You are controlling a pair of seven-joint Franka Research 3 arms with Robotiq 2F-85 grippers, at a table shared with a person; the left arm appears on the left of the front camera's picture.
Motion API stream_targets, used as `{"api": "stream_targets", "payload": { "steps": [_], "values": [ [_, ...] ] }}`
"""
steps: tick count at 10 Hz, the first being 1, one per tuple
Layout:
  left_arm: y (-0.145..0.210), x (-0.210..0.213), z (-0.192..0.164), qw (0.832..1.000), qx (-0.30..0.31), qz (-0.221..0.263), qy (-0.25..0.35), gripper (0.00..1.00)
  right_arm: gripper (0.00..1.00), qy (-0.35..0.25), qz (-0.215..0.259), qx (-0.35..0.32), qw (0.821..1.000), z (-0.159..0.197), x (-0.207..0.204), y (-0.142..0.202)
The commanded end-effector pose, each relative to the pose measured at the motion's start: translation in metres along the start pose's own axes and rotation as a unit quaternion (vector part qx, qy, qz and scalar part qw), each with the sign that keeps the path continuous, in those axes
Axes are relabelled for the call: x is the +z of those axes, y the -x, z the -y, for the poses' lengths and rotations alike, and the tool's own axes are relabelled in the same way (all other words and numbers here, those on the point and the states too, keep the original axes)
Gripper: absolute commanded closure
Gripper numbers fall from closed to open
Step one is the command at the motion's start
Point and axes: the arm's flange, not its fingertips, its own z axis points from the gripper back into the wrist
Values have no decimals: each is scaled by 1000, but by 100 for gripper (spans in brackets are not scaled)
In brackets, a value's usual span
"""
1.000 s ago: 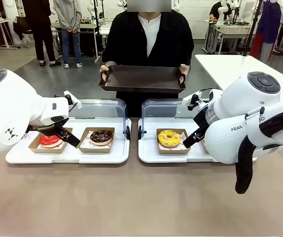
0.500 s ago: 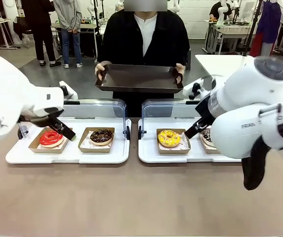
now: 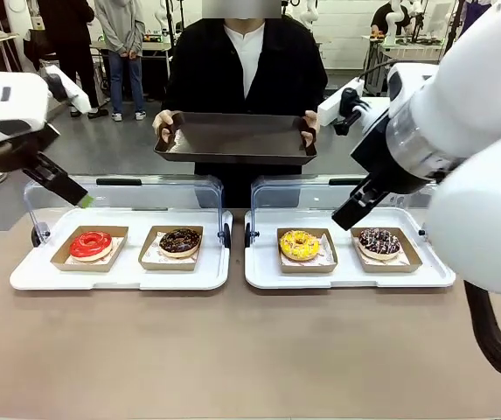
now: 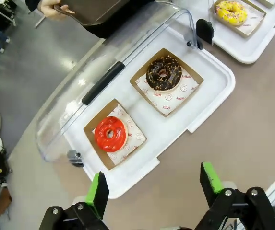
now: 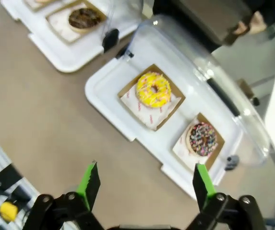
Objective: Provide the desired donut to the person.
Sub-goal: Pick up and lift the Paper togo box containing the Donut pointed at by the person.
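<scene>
My left gripper (image 4: 154,179) and right gripper (image 5: 147,177) hang with jaws apart above the tan tabletop (image 3: 233,350). Iced ring donuts (image 3: 299,245) lie flat on white plastic trays (image 3: 119,278). Beyond, on grey workshop floor (image 3: 101,140), the person in black (image 3: 206,79) holds a dark rectangular tray (image 3: 233,138), long axis crosswise.

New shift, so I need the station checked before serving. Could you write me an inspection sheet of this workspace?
Surface: brown table, bearing left tray and right tray, both white, clear lids open.
Job's things: red donut, chocolate donut, yellow donut, sprinkled donut, two per tray; person across holds out a dark tray.
Clutter: nothing seen.
Grippers: left fingers and right fingers apart, holding nothing, clear of the donuts.
Cables: black cable hangs by the right arm.
Surroundings: bystanders behind the person; grey floor.
</scene>
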Motion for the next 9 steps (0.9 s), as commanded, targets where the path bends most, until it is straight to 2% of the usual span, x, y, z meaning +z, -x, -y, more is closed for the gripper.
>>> {"api": "stream_targets", "payload": {
  "steps": [1,2,3,7,9],
  "values": [
    [65,-3,25,1000,-9,9,3,0,0,5,-7,-36,999,-24,-3,80],
    [62,-7,26,1000,-2,17,-21,0,0,47,-29,-56,997,-17,-11,82],
    [3,15,2,1000,-1,4,-2,0,0,4,-4,-9,1000,-4,17,5],
    [3,18,2,1000,-1,6,-3,0,0,12,-12,-20,1000,-4,22,9],
    [0,15,-30,993,95,21,66,0,0,-32,42,-116,992,35,30,23]
  ]
}}
